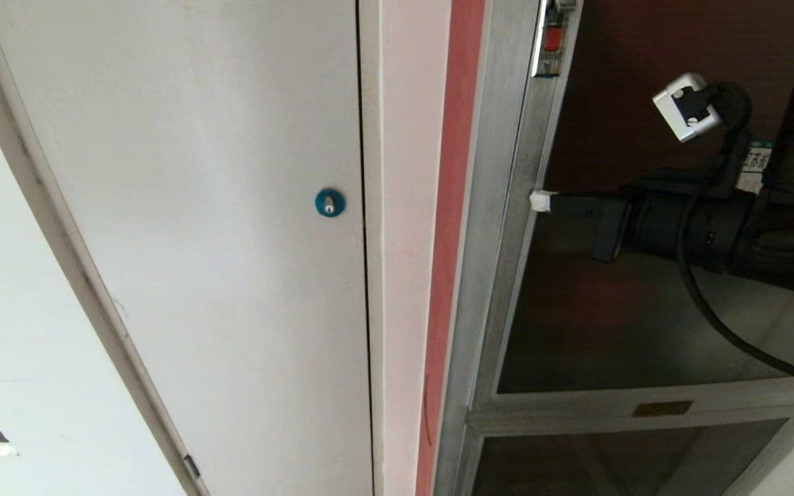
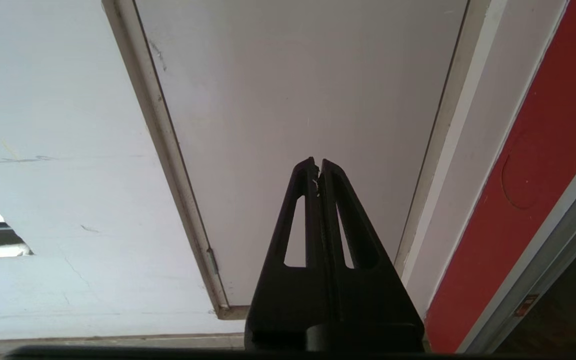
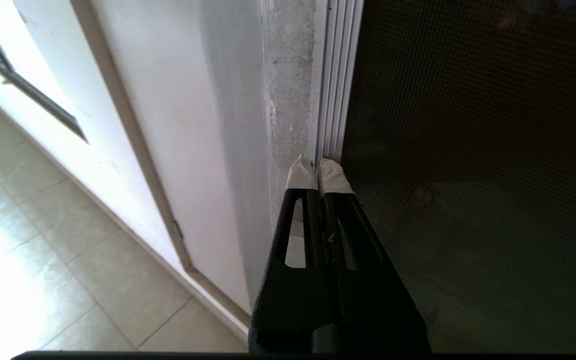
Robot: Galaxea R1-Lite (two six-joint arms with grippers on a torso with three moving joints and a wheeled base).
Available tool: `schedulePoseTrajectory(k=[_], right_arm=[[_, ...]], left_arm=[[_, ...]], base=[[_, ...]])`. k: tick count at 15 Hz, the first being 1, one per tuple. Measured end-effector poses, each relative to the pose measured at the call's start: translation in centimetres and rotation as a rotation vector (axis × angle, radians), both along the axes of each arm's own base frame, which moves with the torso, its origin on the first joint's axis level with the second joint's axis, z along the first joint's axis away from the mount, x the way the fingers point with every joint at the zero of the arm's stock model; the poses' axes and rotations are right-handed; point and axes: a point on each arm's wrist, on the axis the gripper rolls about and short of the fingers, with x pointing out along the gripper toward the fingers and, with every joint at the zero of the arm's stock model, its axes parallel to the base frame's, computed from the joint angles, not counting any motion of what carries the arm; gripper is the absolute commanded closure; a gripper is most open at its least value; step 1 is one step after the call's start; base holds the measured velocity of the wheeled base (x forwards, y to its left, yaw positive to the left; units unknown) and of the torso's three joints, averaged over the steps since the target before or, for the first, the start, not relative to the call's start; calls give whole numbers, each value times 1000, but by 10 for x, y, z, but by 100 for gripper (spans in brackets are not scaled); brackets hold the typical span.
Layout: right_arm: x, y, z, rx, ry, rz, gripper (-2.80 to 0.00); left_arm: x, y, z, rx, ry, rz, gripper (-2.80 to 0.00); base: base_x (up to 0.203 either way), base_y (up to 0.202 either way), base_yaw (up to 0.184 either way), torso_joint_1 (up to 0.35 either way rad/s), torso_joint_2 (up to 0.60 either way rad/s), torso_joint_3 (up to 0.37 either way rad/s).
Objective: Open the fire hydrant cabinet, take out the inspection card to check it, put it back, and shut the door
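Note:
The fire hydrant cabinet fills the right of the head view, silver-framed. Its door is dark tinted glass in an aluminium frame and lies flat against the cabinet. My right gripper reaches in from the right, shut, with its white-taped fingertips at the door's left frame edge. In the right wrist view the right gripper points at the seam between the door and the cabinet's frame. My left gripper is shut and empty, pointing at the white panel door. The inspection card is out of view.
A plain white panel door with a round blue lock stands left of the cabinet. A red strip runs along the cabinet's left side. A smaller lower glass door sits below. Pale floor tiles lie beneath.

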Motion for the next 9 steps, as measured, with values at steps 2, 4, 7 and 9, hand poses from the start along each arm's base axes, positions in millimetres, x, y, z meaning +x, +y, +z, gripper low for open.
schedulePoseTrajectory(k=[2,4,7,9], right_arm=[[8,2,-2,-14,-12,-20,0],[13,4,-5,-26,-12,-28,0],[17,5,-7,-29,-8,-34,0],[13,4,-5,-27,-12,-35,0]], left_arm=[[0,0,0,0,0,0,0],[0,0,0,0,0,0,0],[0,0,0,0,0,0,0],[0,0,0,0,0,0,0]], base=[[0,0,0,0,0,0],[0,0,0,0,0,0],[0,0,0,0,0,0],[0,0,0,0,0,0]])
